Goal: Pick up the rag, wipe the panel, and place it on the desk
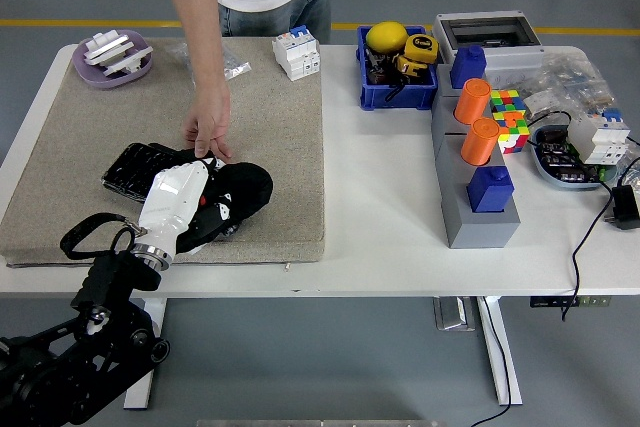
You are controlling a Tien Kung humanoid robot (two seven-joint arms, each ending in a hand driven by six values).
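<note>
On mat [280, 147], left-front area: left hand [200, 205], white-shelled, lying over black rag [248, 187], rag pressed onto dark panel [135, 167]. Fingers hidden in the cloth; grip on rag likely, closure not readable for certain. Panel's left end poking out from under rag and hand, flat on mat. Arm [90, 347] entering from lower left corner, black, with looped cable near wrist.

At far side: person's hand [208, 127] reaching down, fingertips touching panel's upper edge just above rag, seeming to steady it.

Elsewhere on table [380, 237]: purple dish [113, 60] at mat's far-left corner; white breaker [297, 52] at mat's far edge; blue bin [398, 85] with yellow items; grey block [478, 209] with orange cylinders [478, 125] and blue caps; colour cube [508, 119].

Right arm out of frame.
</note>
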